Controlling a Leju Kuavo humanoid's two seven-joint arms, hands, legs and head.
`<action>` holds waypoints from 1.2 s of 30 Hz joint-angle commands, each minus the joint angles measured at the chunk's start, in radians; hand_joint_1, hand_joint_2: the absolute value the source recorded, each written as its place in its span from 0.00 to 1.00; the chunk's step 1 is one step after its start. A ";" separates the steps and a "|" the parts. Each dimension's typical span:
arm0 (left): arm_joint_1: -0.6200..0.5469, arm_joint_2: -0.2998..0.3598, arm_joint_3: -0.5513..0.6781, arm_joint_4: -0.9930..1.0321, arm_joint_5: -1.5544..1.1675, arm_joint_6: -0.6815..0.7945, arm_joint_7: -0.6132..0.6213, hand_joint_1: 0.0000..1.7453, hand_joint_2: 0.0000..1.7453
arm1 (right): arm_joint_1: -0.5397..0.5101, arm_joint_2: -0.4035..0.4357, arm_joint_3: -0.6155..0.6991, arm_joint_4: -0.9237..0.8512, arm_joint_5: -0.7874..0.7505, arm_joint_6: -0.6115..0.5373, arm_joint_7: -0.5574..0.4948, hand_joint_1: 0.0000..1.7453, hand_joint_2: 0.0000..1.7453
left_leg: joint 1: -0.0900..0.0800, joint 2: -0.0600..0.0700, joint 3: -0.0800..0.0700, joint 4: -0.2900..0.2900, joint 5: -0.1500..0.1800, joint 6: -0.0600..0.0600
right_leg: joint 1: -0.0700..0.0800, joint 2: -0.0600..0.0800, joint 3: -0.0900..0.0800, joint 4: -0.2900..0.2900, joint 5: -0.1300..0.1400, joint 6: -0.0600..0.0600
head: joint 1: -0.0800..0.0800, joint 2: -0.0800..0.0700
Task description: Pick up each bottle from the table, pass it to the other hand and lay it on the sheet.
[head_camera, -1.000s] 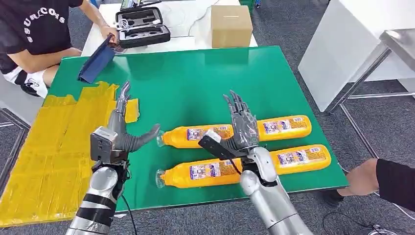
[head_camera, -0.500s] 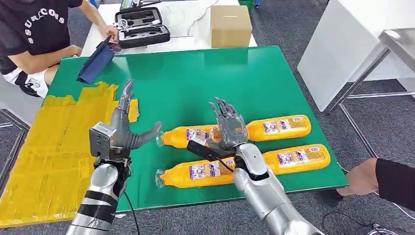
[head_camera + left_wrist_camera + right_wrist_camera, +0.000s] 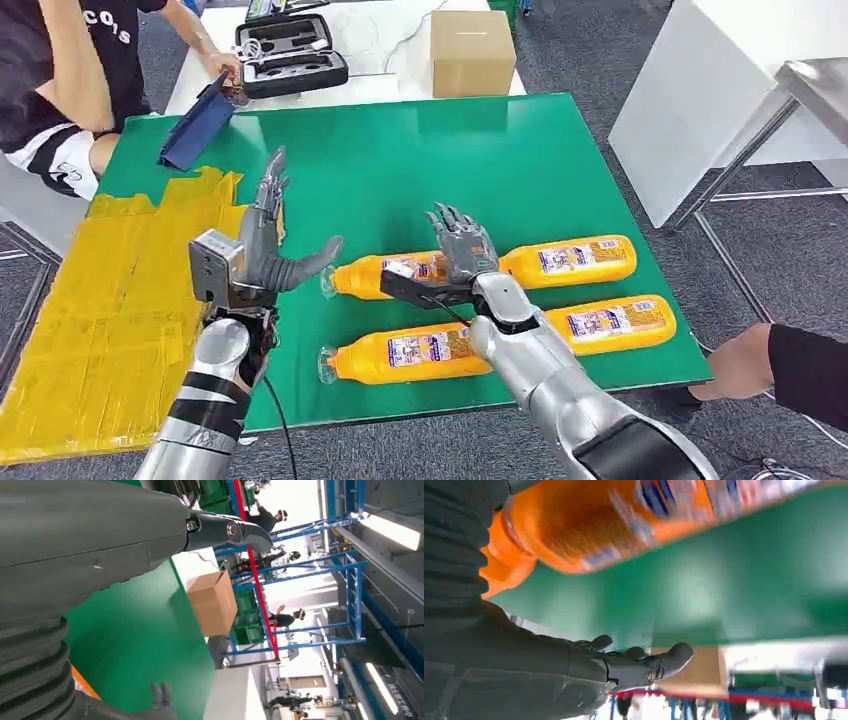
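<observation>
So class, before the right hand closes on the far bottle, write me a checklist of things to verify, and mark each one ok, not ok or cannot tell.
1. Right hand holds nothing, fingers spread: ok.
2. Right hand is over the far bottle, near its middle: ok.
3. Fingers actually touch the far bottle: cannot tell.
4. Left hand is open and raised beside the bottle's cap end, ready for the pass: ok.
5. Yellow sheet has bare room for a bottle: ok.
6. Near bottle lies apart from the far one, out of the grasp: ok.
</observation>
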 commanded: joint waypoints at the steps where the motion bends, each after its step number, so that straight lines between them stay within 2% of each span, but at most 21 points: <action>1: -0.078 -0.002 -0.033 0.133 0.006 -0.010 0.005 0.00 1.00 | -0.113 0.004 -0.007 0.225 -0.019 0.073 -0.009 0.00 1.00 | 0.000 -0.001 0.003 0.000 -0.001 -0.001 | 0.000 -0.002 0.004 0.000 -0.001 -0.001 | 0.000 0.000; 3: -0.088 -0.002 -0.035 0.146 0.011 -0.014 0.004 0.00 1.00 | -0.118 -0.001 -0.014 0.249 -0.029 0.108 -0.019 0.00 1.00 | 0.000 -0.001 0.004 0.000 -0.002 -0.001 | 0.000 -0.002 0.005 0.001 -0.002 -0.001 | 0.000 0.000; 8: -0.090 -0.002 -0.035 0.146 0.011 -0.014 0.004 0.00 1.00 | -0.118 -0.003 -0.015 0.249 -0.030 0.107 -0.020 0.00 1.00 | 0.000 -0.001 0.002 0.000 -0.001 0.000 | 0.000 -0.002 0.002 0.000 -0.001 -0.001 | 0.000 0.000; 13: -0.117 -0.006 -0.047 0.193 0.024 -0.024 0.000 0.00 1.00 | -0.127 -0.013 -0.016 0.291 -0.050 0.204 -0.051 0.00 1.00 | 0.000 -0.002 0.005 0.001 -0.002 -0.001 | 0.001 -0.004 0.005 0.001 -0.003 -0.002 | 0.000 0.000; 27: -0.132 -0.016 -0.055 0.221 0.032 -0.031 -0.006 0.00 1.00 | -0.111 -0.016 -0.017 0.302 -0.053 0.193 -0.057 0.01 1.00 | 0.000 -0.002 0.004 0.000 -0.001 -0.001 | 0.000 -0.003 0.004 0.000 -0.002 -0.001 | 0.000 0.000; 28: -0.140 -0.018 -0.065 0.236 0.034 -0.036 -0.008 0.00 1.00 | -0.109 -0.019 0.003 0.313 -0.029 0.184 -0.051 0.51 1.00 | 0.000 -0.002 0.003 0.000 -0.001 -0.001 | 0.001 -0.003 0.004 0.000 -0.001 -0.001 | 0.000 0.000; 29: -0.140 -0.019 -0.068 0.237 0.034 -0.037 -0.009 0.00 1.00 | -0.105 -0.020 0.008 0.317 -0.023 0.183 -0.050 0.86 1.00 | 0.000 -0.002 0.005 0.000 -0.002 -0.001 | 0.001 -0.003 0.006 0.000 -0.002 -0.001 | 0.000 0.000; 30: -0.140 -0.020 -0.069 0.238 0.034 -0.037 -0.010 0.00 1.00 | -0.103 -0.021 0.011 0.318 -0.019 0.182 -0.051 0.98 1.00 | 0.000 -0.002 0.004 0.000 -0.001 -0.001 | 0.001 -0.003 0.005 0.000 -0.002 -0.001 | 0.000 0.000; 36: -0.134 -0.020 -0.072 0.241 0.038 -0.036 -0.014 0.00 1.00 | -0.081 -0.022 0.014 0.316 -0.009 0.132 -0.040 0.98 1.00 | 0.000 -0.002 0.006 -0.001 -0.002 -0.001 | 0.001 -0.004 0.006 -0.001 -0.002 -0.001 | 0.000 0.000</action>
